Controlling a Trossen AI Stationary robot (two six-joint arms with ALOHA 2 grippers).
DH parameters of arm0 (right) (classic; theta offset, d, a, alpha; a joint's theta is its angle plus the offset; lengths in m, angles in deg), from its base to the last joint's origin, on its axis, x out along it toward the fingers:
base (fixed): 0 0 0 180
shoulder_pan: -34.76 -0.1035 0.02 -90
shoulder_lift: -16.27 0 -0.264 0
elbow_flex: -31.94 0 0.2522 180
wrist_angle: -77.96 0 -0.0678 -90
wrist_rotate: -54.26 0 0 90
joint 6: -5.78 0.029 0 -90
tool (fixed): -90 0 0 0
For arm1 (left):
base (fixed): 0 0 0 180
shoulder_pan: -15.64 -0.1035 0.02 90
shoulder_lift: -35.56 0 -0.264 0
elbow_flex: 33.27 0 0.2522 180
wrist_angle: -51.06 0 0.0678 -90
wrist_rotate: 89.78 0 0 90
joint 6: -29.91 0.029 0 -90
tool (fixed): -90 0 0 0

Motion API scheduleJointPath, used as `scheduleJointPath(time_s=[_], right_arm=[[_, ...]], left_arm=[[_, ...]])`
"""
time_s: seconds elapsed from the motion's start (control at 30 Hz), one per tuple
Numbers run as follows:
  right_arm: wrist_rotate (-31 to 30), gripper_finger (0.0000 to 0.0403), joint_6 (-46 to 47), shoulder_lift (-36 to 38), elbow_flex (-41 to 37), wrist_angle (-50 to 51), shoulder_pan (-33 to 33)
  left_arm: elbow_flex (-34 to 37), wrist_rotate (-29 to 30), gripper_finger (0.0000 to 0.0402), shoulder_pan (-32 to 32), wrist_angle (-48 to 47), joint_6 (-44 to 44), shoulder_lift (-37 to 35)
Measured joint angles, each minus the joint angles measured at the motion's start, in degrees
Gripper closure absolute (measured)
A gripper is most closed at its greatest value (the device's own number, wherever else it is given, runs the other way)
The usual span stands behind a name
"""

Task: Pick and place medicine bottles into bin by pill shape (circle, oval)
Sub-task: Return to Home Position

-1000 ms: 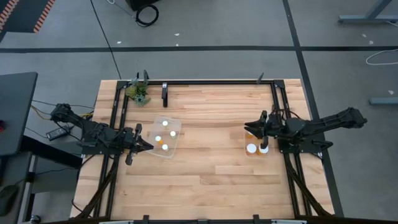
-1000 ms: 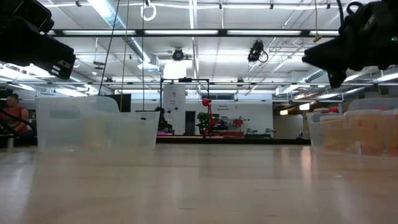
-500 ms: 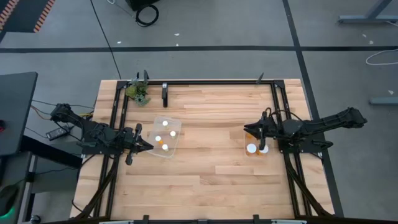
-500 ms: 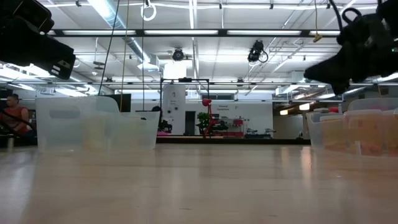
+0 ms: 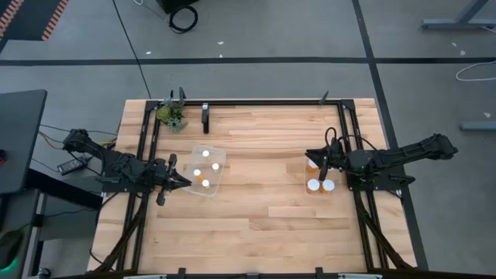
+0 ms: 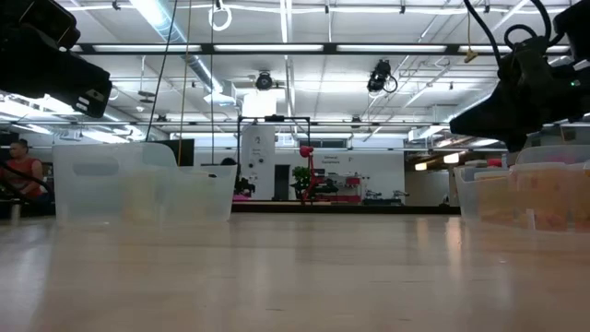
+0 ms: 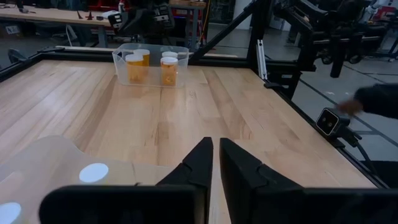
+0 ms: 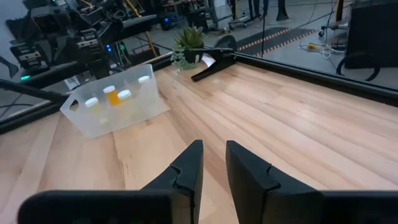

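Robotics lab in big industrial hall. Long strip lights (image 6: 277,48) and ducts (image 6: 195,66) running under high open ceiling. Grey concrete floor (image 5: 271,31) carrying black tape lines (image 5: 232,60), coiled cable (image 5: 184,17) lying there. Wooden surface (image 5: 263,209) sitting inside black frame (image 5: 263,101). Person (image 6: 18,171) sitting at far workstation.

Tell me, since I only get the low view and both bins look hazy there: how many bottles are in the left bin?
Observer: Four bottles, seen as white caps from the high view, stand in the left bin.
Operator: And the right bin?
Observer: The left wrist view shows four more standing in the right bin.
Operator: Is the right gripper carrying anything?
Observer: No. In its wrist view the right gripper has its fingers slightly apart, with only bare table showing between them.
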Motion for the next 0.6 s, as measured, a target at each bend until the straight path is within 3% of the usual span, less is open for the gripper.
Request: scheduleJointPath(time_s=[0.6], right_arm=[[0.03, 0.0327, -0.04, -0.02, 0.0, 0.11, -0.02]], left_arm=[[0.0, 0.0, 0.0361, 0.0, 0.02, -0.02, -0.02]])
